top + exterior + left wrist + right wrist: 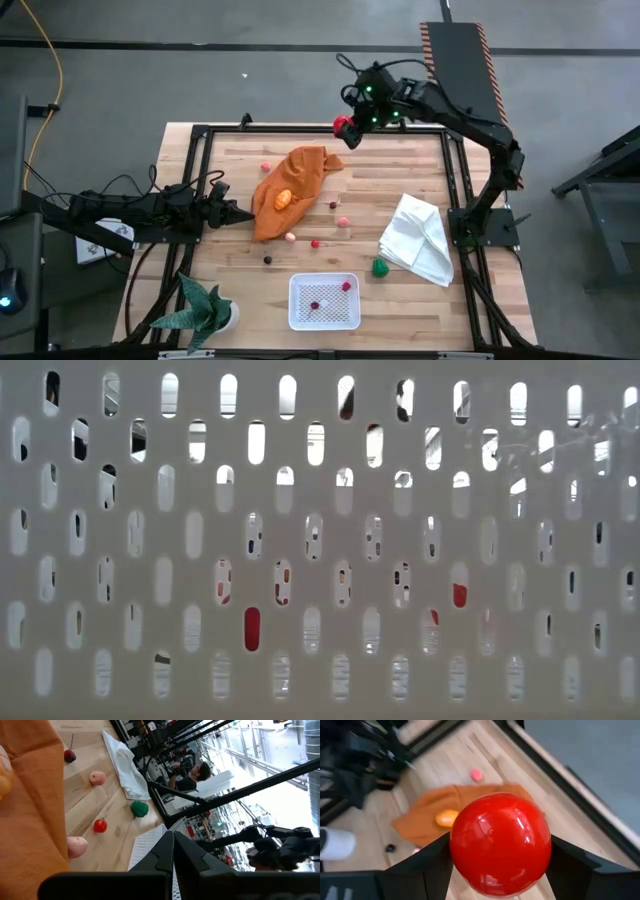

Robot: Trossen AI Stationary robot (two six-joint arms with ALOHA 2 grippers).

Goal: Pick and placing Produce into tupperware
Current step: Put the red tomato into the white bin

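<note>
- Your right gripper (347,128) is clamped on one glossy red toy ball (500,842).
- Your left gripper (232,212): fingers together, empty.
- One white perforated plastic tupperware (324,318) holds two small red pieces (347,286).

Both arms are dark, near black, built of slim jointed links with thin black cables looped along them. The left arm (130,210) narrows to a pointed tip. The right arm (470,125) has a bulkier wrist block carrying small green lights. The left gripper (172,852) has matte black, wedge-shaped fingers (161,855). The right gripper (500,855) has flat, angular black fingers (420,870).
</note>
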